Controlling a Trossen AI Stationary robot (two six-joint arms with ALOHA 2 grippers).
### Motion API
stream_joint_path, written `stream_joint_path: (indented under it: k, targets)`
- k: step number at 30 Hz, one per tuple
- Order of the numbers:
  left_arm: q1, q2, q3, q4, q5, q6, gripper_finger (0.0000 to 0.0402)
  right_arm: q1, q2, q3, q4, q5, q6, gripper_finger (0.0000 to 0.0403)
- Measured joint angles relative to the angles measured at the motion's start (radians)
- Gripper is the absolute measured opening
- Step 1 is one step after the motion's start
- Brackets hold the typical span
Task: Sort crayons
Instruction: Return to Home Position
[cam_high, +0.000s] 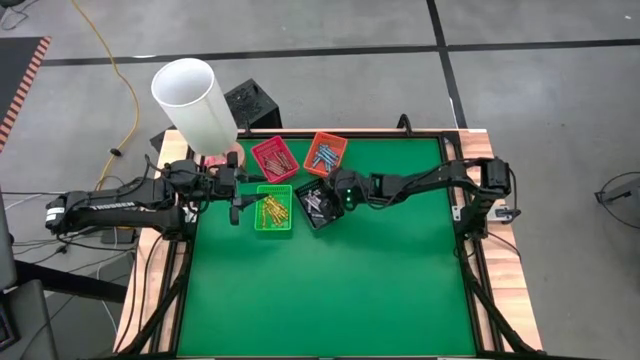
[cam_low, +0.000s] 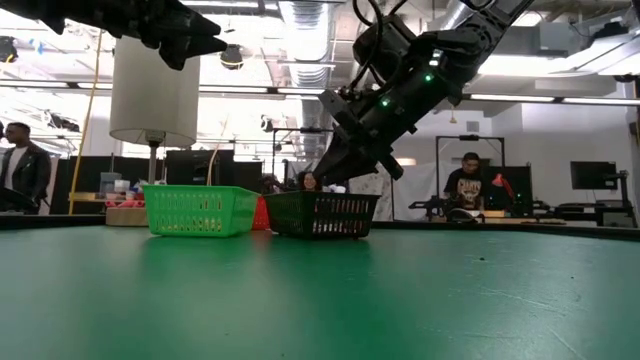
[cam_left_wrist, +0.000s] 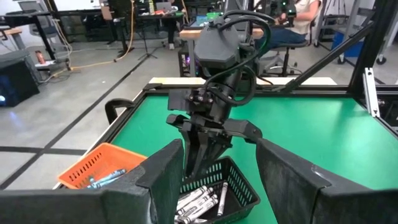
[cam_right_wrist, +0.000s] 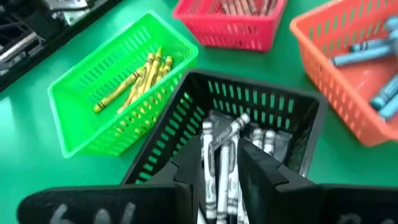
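high view: crayons all lie in trays, none loose on counter; left pincer, right pincer apart and empty; homing remains.

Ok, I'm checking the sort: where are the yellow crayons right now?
The yellow crayons lie in the green tray, left of centre in the high view, beside the black tray.

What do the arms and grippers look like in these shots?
Both arms are matte black and jointed. The left arm carries white lettering. The right arm shows green indicator lights and looped black cables. The left gripper and right gripper each have two flat dark fingers.
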Motion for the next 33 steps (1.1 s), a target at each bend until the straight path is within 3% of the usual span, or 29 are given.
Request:
stream_joint_path:
  k: [8,17,24,33]
  targets:
    - [0.0,-0.053,0.0,0.001,0.002,0.007,0.0192,-0.013,-0.089,0.0,0.089,-0.074,-0.065,0.01]
    - [0.0,-0.186,0.0,-0.002,-0.031,-0.081,0.0192,-0.012,-0.357,0.0,0.091,-0.083,-0.167,0.01]
    - [0.0,-0.217,0.0,-0.002,-0.034,-0.212,0.0192,0.028,-0.558,0.0,0.014,-0.084,-0.272,0.01]
    - [0.0,-0.216,0.0,-0.083,-0.249,-0.377,0.0192,0.07,-0.732,0.0,-0.11,-0.132,-0.307,0.01]
